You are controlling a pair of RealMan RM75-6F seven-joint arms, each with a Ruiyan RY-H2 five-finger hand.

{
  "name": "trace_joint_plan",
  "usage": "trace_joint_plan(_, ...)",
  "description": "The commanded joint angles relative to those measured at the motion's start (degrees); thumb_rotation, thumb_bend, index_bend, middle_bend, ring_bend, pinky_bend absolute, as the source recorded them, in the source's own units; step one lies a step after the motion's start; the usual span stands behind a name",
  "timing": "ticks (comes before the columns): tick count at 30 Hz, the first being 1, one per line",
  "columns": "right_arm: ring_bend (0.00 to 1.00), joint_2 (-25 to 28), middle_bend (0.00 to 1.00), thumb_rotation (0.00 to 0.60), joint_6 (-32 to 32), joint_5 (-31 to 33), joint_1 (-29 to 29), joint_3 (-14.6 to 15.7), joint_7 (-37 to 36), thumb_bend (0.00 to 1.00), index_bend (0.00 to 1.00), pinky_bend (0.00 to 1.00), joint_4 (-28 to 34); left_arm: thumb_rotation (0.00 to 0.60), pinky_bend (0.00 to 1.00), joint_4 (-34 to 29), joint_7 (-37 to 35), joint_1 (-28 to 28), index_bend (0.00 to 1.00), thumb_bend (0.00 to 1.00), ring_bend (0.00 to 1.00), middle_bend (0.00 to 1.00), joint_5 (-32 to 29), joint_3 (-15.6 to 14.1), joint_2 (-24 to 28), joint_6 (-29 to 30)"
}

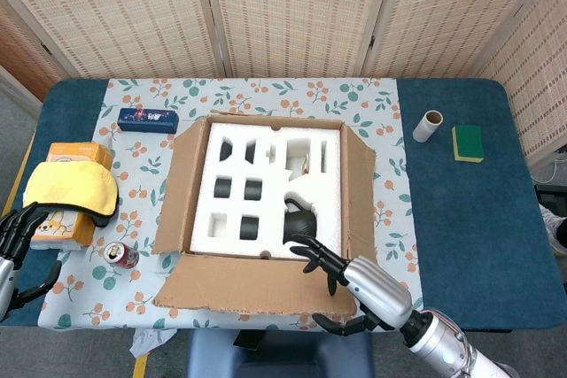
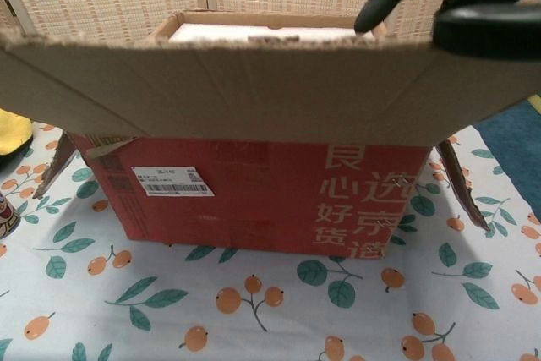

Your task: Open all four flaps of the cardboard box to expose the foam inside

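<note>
Head cam sits high above me, looking almost straight down on the whole table point(image 1: 461, 219), far enough to catch both ends. Chest cam is lower, well above table height, facing fwd and down, v. close to the cardboard box point(image 2: 254, 200), which fills most of it. Shared btw both: the box, its front flap point(image 1: 257, 288) and my right hand point(image 1: 354, 285).

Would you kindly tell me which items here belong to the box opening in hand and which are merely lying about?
In the job: cardboard box, its front flap, the white foam insert, the right hand pressing on that flap.

Lying about: soda can, yellow cloth, blue packet, cardboard tube, green sponge.
</note>
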State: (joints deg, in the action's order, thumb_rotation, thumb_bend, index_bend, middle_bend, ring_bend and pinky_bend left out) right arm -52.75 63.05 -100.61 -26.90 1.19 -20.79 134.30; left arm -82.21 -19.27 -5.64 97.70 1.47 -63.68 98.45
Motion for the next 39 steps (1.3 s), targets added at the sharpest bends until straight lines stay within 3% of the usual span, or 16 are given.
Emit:
trace_joint_plan(1, 0.27, 0.00, 0.00, 0.600, 0.78, -2.00, 1.19, 1.60, -0.62, 0.43, 0.00, 0.53, -0.73, 0.600, 0.00, -0.03, 0.17, 0.00, 0.00, 0.48, 0.00, 0.00, -0.02, -0.03, -0.02, -0.07)
trace_joint_plan(7, 0.26, 1.29, 0.00, 0.600, 1.58, -2.46, 1.36, 2.62, -4.91, 0.43, 0.00, 0.53, -1.93, 0.600, 0.00, 0.00, 0.49, 0.00, 0.00, 0.48, 0.00, 0.00, -0.12, -0.07, -0.16, -0.21)
trace_joint_plan(11, 0.26, 1.54, 0.00, 0.600, 3.68, -3.01, 2.02, 1.81, -2.61, 0.43, 0.00, 0.53, -4.29, 0.600, 0.00, 0.00, 0.47, -0.01, 0.00, 0.48, 0.00, 0.00, -0.32, -0.01, -0.15, -0.27)
trace_joint_plan(17, 0.20, 0.49, 0.00, 0.600, 6.87, -1.08, 4.42, -0.32, 11.17, 0.43, 0.00, 0.43, -8.81, 0.600, 0.00, -0.01, 0.77, -0.25, 0.00, 0.48, 0.00, 0.00, -0.68, -0.12, -0.01, -1.25)
trace_joint_plan(19, 0.13, -0.41, 0.00, 0.600, 7.99, 1.11, 5.67, -1.28, 18.63, 0.43, 0.00, 0.37, -11.74, 0.600, 0.00, -0.23, 0.82, -0.28, 0.00, 0.48, 0.00, 0.00, -1.06, -0.21, 0.16, -1.81)
trace_joint_plan(22, 0.07, -2.19, 0.00, 0.600, 9.08, 4.40, 7.04, -1.94, 23.87, 0.43, 0.00, 0.27, -14.78, 0.600, 0.00, -0.61, 0.99, -0.32, 0.00, 0.48, 0.00, 0.00, -1.68, -0.30, 0.46, -2.64)
trace_joint_plan(29, 0.05, -7.68, 0.00, 0.600, 16.19, 9.28, 13.02, -2.04, 37.78, 0.43, 0.00, 0.04, -24.26, 0.600, 0.00, -1.91, 3.04, -0.65, 0.00, 0.48, 0.00, 0.00, -3.07, -0.50, 1.05, -5.16)
trace_joint_plan(33, 0.02, -13.45, 0.00, 0.600, 21.77, 10.08, 16.65, -2.07, 36.93, 0.43, 0.00, 0.00, -32.35, 0.600, 0.00, -2.49, 5.22, -0.99, 0.00, 0.48, 0.00, 0.00, -3.86, -0.33, 0.79, -6.49)
trace_joint_plan(39, 0.01, -17.85, 0.00, 0.600, 26.03, 10.56, 19.53, -2.40, 31.02, 0.43, 0.00, 0.00, -42.41, 0.600, 0.00, -2.42, 8.08, -1.26, 0.00, 0.48, 0.00, 0.00, -3.86, -0.09, -0.30, -6.83)
